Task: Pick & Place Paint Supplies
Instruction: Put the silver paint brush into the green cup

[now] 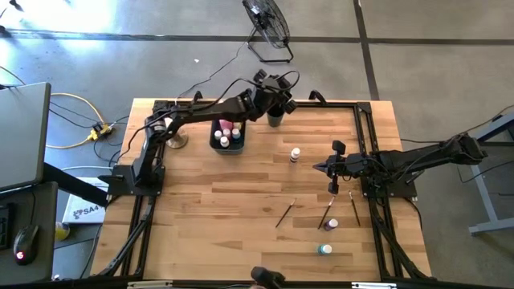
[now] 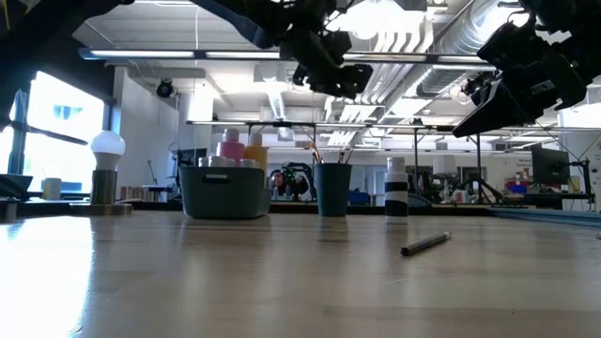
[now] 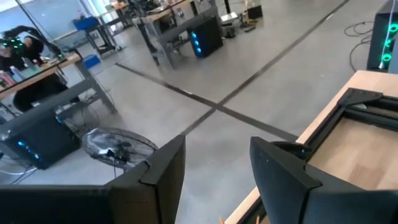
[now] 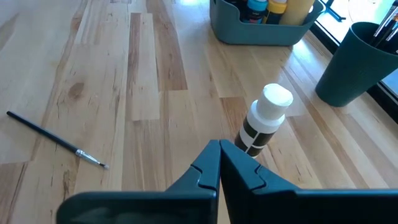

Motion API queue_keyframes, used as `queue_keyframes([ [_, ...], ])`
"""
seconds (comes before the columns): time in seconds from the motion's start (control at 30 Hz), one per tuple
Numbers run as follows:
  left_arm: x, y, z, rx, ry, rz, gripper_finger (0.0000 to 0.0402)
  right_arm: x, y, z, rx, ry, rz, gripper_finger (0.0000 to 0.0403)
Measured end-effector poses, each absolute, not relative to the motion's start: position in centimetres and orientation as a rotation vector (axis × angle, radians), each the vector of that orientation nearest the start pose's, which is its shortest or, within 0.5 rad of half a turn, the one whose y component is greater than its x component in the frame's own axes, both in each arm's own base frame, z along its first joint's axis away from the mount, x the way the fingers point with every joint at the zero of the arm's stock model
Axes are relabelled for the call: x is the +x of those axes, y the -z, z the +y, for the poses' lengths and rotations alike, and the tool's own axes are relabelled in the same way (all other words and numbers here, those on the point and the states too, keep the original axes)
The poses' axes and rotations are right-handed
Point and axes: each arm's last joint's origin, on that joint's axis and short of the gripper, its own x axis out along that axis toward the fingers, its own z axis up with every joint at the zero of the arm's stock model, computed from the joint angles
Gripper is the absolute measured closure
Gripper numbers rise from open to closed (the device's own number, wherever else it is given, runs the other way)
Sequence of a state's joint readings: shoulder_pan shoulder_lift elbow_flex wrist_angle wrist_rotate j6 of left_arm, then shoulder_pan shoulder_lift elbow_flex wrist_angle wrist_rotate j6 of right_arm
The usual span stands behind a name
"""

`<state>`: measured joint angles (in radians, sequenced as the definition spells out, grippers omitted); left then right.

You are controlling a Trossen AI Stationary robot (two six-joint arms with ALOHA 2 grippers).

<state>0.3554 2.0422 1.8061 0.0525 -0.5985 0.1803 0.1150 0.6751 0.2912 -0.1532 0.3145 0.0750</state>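
Bin (image 1: pixel 227 145) holds the pink (image 2: pixel 230 148) and yellow squeeze bottles (image 2: pixel 255 150) plus small paint bottles. Cup (image 2: pixel 332 189) just beside the bin holds brushes (image 2: pixel 317 154), tips only visible. Left gripper (image 1: pixel 277 95) above the cup, fingers parted, empty. Right gripper (image 4: pixel 219 163) closed, empty, near the white-capped bottle (image 4: pixel 265 120). Bin contents partly hidden by its wall.

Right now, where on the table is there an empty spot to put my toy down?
The biggest bare patch is the wood in front of the dark bin, left of the loose paintbrush. It is crowded on the right: brushes, a purple bottle and a teal bottle lie below the right end effector.
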Motion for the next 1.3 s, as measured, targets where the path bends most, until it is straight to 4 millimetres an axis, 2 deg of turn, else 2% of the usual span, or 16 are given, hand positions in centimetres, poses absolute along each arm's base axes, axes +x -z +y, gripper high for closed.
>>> queue_keyframes([
  [0.23,45.2,-32.3,16.7,0.195,-0.916,0.281,0.0226,14.5,-18.3,0.8,-0.038,0.213,0.518,0.0401],
  [0.43,45.3,-31.7,15.4,0.195,-0.88,0.36,0.0226,14.5,-18.3,0.8,-0.038,0.213,0.519,0.0401],
  [0.67,45.2,-30.7,14.9,0.143,-0.689,0.459,0.0226,14.5,-18.2,0.8,-0.038,0.215,0.533,0.0401],
  [0.83,45.3,-31.2,13.4,0.155,-0.651,0.455,0.0226,14.5,-18.2,0.8,-0.033,0.216,0.535,0.0401],
  [1.03,44.0,-33.9,9.9,0.209,-0.658,0.475,0.0226,14.4,-18.1,0.8,-0.011,0.223,0.546,0.0401],
  [1.3,43.6,-33.4,3.0,0.217,-0.616,0.572,0.0226,14.4,-18.1,0.8,-0.01,0.223,0.546,0.0401],
])
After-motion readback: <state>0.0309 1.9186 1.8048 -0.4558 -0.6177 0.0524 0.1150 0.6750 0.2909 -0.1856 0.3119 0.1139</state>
